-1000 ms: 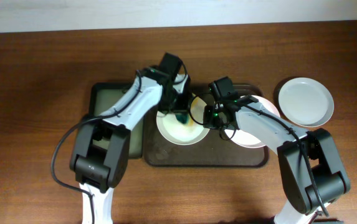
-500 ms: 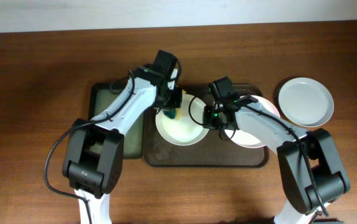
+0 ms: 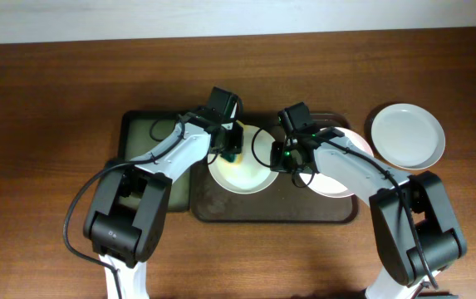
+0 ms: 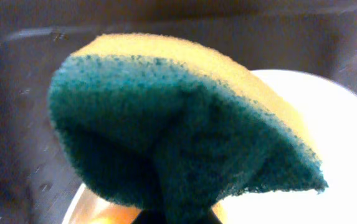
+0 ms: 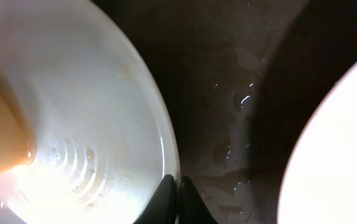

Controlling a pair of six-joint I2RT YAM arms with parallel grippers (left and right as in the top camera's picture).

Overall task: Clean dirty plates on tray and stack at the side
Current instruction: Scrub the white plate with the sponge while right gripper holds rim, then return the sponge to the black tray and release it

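The brown wooden table (image 3: 38, 166) ran up to a pale wall strip (image 3: 55, 17). On it lay the dark brown tray (image 3: 279, 213), its floor wet, beside a green tray (image 3: 138, 133). Inside sat a yellow-smeared plate (image 3: 250, 176) and a second plate (image 5: 340, 155); a third plate (image 3: 408, 135) rested on the table to the right. The right pincer (image 5: 177, 186) pinched the smeared plate's rim; the left pincer (image 3: 232, 151) gripped a green-and-yellow sponge (image 4: 178, 124) over that plate.

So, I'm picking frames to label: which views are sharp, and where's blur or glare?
Overhead: sharp, evenly lit. Left wrist: sponge fills the frame, plate behind it blurred. Right wrist: plate overexposed at lower left, wet glints on the tray, all a bit soft.
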